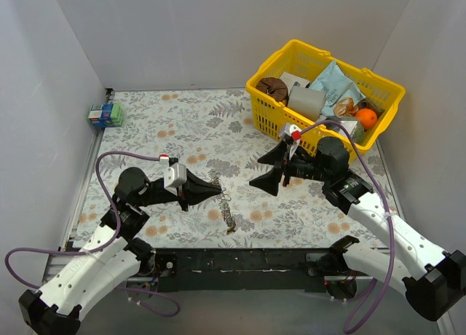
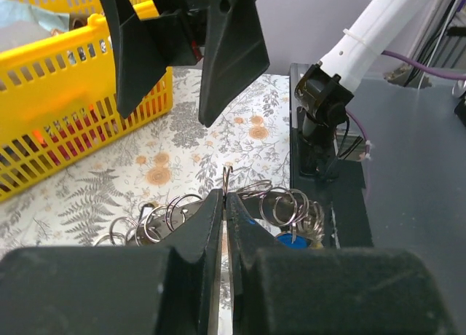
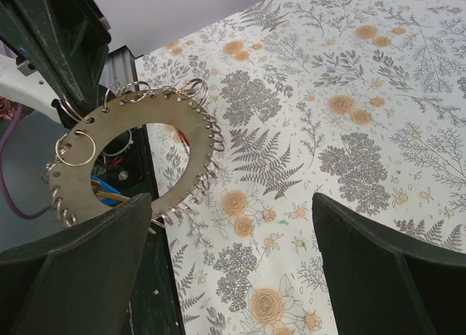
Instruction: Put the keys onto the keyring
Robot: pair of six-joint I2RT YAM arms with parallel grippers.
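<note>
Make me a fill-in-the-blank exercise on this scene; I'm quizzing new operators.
The left gripper is shut on the ___.
The right gripper holds nothing, and its jaws stand wide ___.
The basket at the table's far right is coloured ___.
Missing words: keyring; open; yellow.

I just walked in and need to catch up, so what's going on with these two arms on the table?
The left claw is shut on the edge of the keyring, a flat metal ring fringed with small split rings, and holds it up on edge. The right claw is wide open and empty, facing the keyring with a gap between them. A blue key head shows by the keyring's lower edge; I can't tell if it is threaded on.
</note>
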